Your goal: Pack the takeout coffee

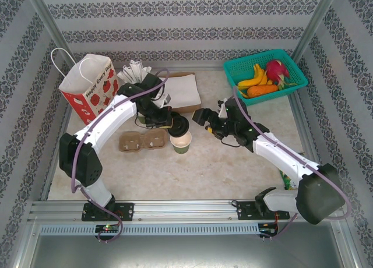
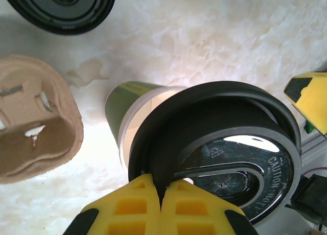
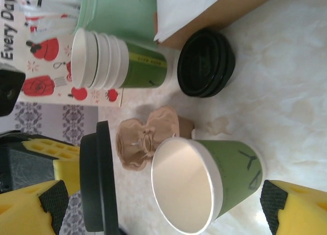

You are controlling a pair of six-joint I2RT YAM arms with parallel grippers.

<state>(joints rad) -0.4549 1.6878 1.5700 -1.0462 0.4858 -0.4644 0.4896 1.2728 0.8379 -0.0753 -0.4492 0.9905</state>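
Observation:
The takeout coffee's green paper cup [image 1: 182, 143] [image 3: 232, 171] stands on the table without a lid, its cream inside showing. Just above its rim a round black lid [image 1: 179, 126] [image 2: 219, 143] hangs tilted, with my left gripper [image 2: 161, 186] shut on the lid's edge. In the right wrist view the lid [image 3: 94, 176] is seen edge-on beside the cup. My right gripper [image 1: 204, 121] [image 3: 163, 214] is open to the cup's right, and the cup sits ahead between its spread yellow fingers [image 3: 294, 209] without touching them.
A brown two-hole carrier [image 1: 143, 141] [image 2: 36, 122] lies left of the cup. Behind are a stack of lidless green cups [image 3: 117, 59], a stack of black lids [image 3: 207, 64], a cardboard box with white paper [image 1: 180, 90] and the red-flowered bag [image 1: 87, 84]. A green fruit basket [image 1: 291, 61] stands back right.

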